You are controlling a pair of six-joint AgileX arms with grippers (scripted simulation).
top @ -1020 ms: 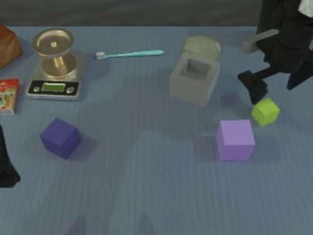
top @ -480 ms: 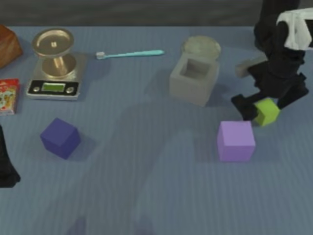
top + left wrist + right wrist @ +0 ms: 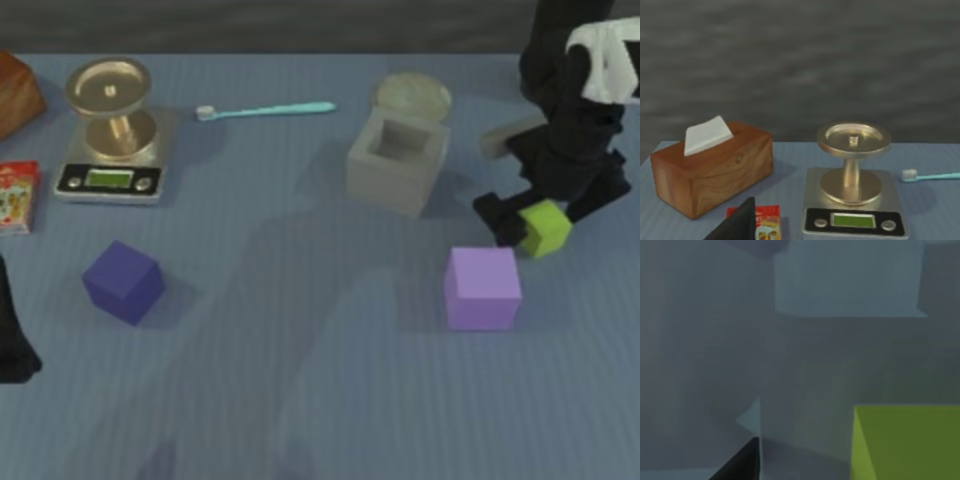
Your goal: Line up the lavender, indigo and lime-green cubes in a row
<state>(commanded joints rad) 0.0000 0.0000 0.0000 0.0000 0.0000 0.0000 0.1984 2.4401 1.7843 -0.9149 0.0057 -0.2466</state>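
Right gripper (image 3: 543, 222) is positioned low at the table's right side, with one dark finger on each side of the lime-green cube (image 3: 546, 227); the fingers are spread around it, and a firm pinch cannot be confirmed from the top view. Compared with one second ago, when this gripper hung above and just beyond the cube, it has been lowered onto it; over the last half second almost no further movement is seen, so the descent is judged complete and closing is judged to be the step in hand. In the right wrist view the lime-green cube (image 3: 905, 442) is seen close up, resting on the table (image 3: 300, 380). The lavender cube (image 3: 482, 287) sits just beside the green one, toward the near edge, untouched. The indigo cube (image 3: 123, 281) lies well apart at the table's left side, near the kitchen scale (image 3: 109, 135). No row is formed yet. The left gripper is parked at the left edge, and whether it is spread or pressed together cannot be told.
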